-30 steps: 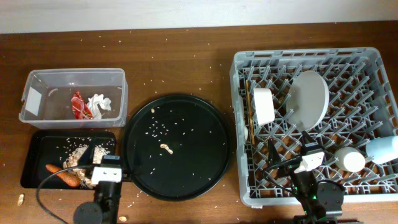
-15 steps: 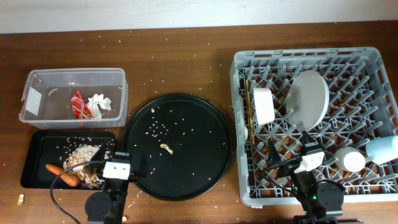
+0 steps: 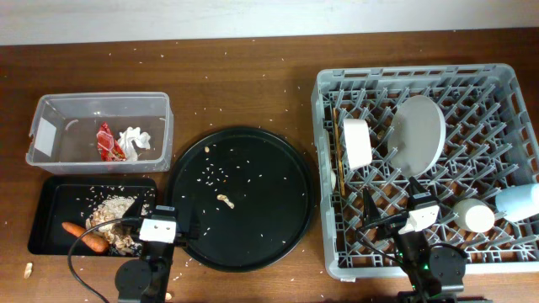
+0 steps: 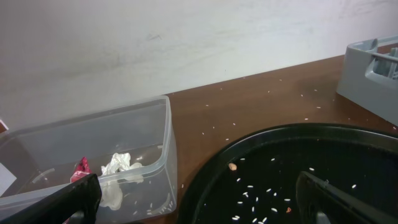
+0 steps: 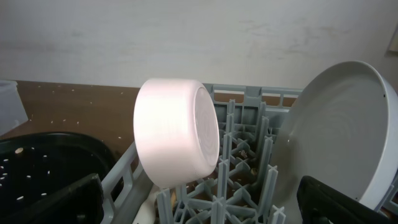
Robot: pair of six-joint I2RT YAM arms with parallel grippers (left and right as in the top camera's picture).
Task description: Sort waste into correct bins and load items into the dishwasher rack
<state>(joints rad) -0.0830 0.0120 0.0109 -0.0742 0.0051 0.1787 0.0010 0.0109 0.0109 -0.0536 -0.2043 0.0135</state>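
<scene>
Crumpled white tissue [image 4: 118, 167] and crinkled red wrapper [image 4: 79, 169] lie in the clear plastic rectangular tub [image 4: 165, 143], ahead-left of the left gripper [image 4: 198, 190], whose fingers are spread wide and empty. Orange carrot [image 3: 84, 233] and beige rice-like scraps [image 3: 114, 210] lie in the shallow black rectangular tray [image 3: 50, 198], just left of it. The right gripper [image 5: 200, 186], fingers equally wide and empty, faces a white bowl [image 5: 177, 130] and a pale grey round plate [image 5: 348, 130], both on edge in the grey plastic pegged rack [image 3: 379, 73].

parts cropped by frame edges, wrist and overhead views
cut at the right edge: grey plate [image 5: 348, 137], dishwasher rack [image 4: 367, 74], light-blue cup [image 3: 520, 202]; cut at the left edge: clear tub [image 4: 169, 155].
</scene>
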